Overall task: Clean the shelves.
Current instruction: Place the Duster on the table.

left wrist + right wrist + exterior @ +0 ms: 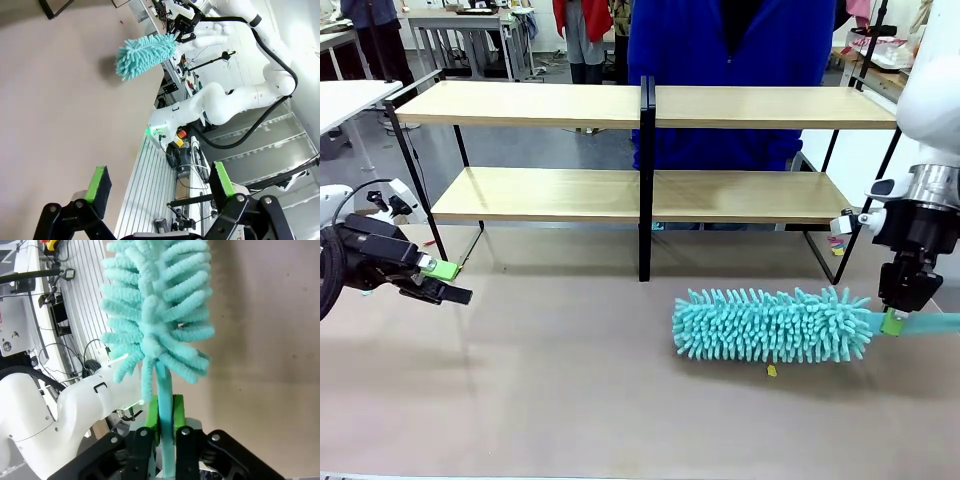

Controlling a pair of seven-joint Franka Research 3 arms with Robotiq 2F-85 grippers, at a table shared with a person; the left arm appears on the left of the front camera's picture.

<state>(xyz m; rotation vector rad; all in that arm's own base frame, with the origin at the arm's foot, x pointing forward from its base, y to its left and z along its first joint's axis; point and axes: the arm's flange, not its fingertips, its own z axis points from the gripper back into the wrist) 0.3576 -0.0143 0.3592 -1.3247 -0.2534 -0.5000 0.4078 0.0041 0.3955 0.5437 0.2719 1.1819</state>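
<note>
The wide 2-tier pale wooden shelves (640, 110) stood rigid behind the fluffy teal microfibre duster (772, 324), seemingly light; right gripper (893, 322) fingers clamped its handle. Left gripper (448, 281) fingers were apart.

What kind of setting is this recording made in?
Most likely a robotics lab or workshop. Two white arms work at a table with test shelves and a teal duster, cables and equipment crowd the robot base, and more white tables stand behind.

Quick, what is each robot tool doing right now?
Left tool: open, holding nothing.
Right tool: shut on the turquoise duster's handle.
</note>
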